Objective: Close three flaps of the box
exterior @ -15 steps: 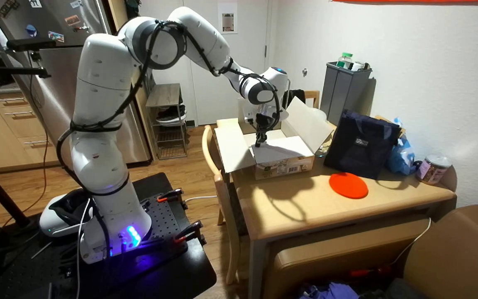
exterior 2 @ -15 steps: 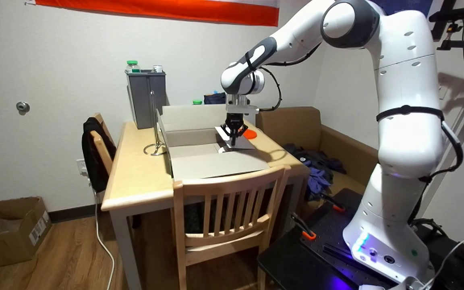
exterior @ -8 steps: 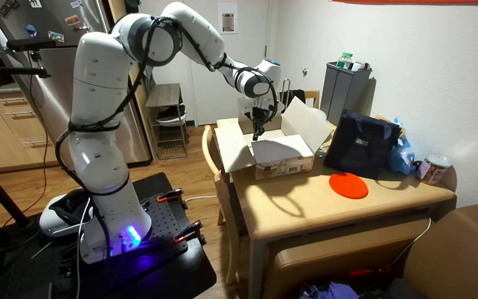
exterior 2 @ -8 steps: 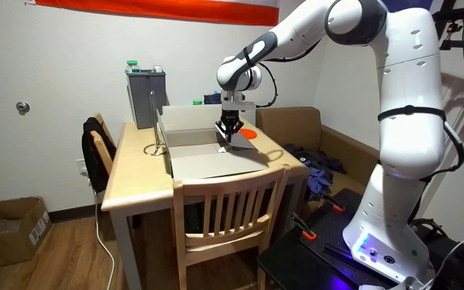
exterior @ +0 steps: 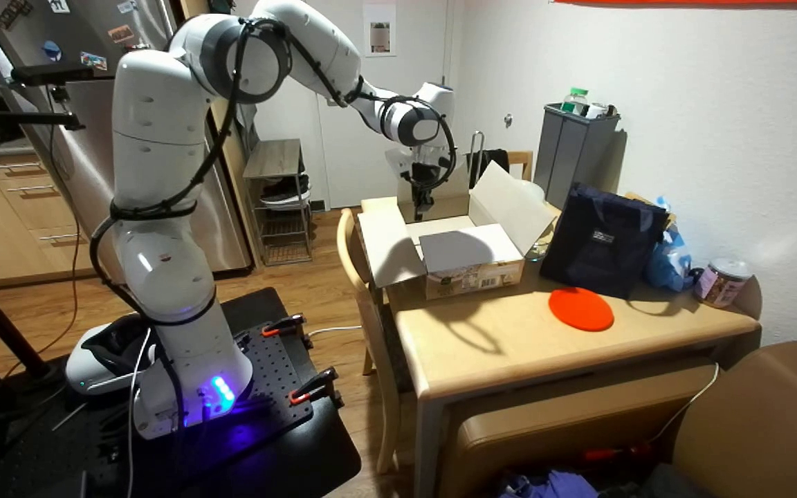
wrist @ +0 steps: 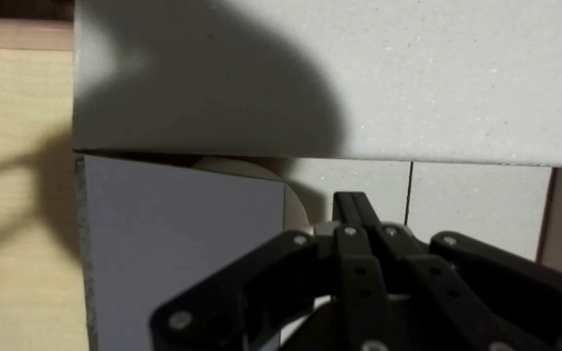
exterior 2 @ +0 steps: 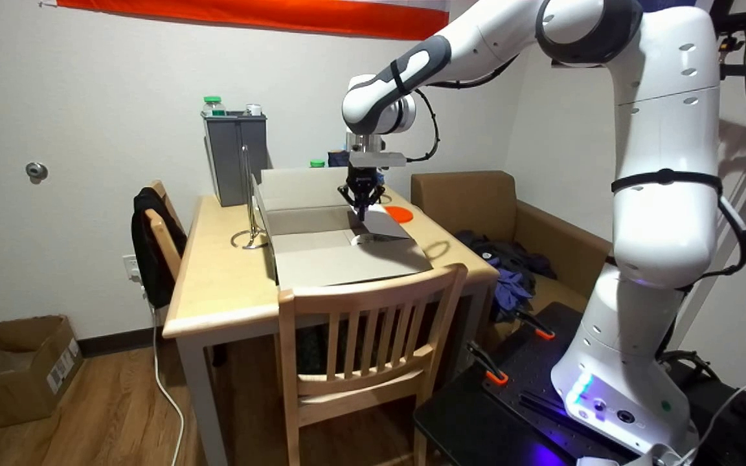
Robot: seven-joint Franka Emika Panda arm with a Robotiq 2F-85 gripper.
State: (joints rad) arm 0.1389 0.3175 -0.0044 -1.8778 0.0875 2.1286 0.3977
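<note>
In an exterior view, the arm (exterior: 160, 145) climbs from its base (exterior: 198, 366) at the lower left, turns over at the elbow (exterior: 263, 66) near the top edge and slopes down rightward, so that the wrist (exterior: 416, 128) hangs in the upper middle of the frame. In an exterior view it rises from the lower right, with the elbow at the upper right and the forearm (exterior 2: 470, 52) running down leftward toward the centre. The gripper (wrist: 351, 195) points straight down in both exterior views, above the opening of the box (exterior: 474, 279); in the wrist view its fingertips (wrist: 343, 207) are pressed together, side by side. How high they hang over the opening is hard to judge from these angles.

The box sits on the table (exterior: 523, 332). Its near flap (exterior: 471, 247) leans inward and fills the lower left of the wrist view, its free edge just left of the fingertips there. The left flap (exterior: 388, 242) spreads outward toward the chair (exterior: 374, 346), the right flap (exterior: 512, 207) tilts up and out, and the far flap (exterior: 450, 205) stands up, partly behind the gripper.
</note>
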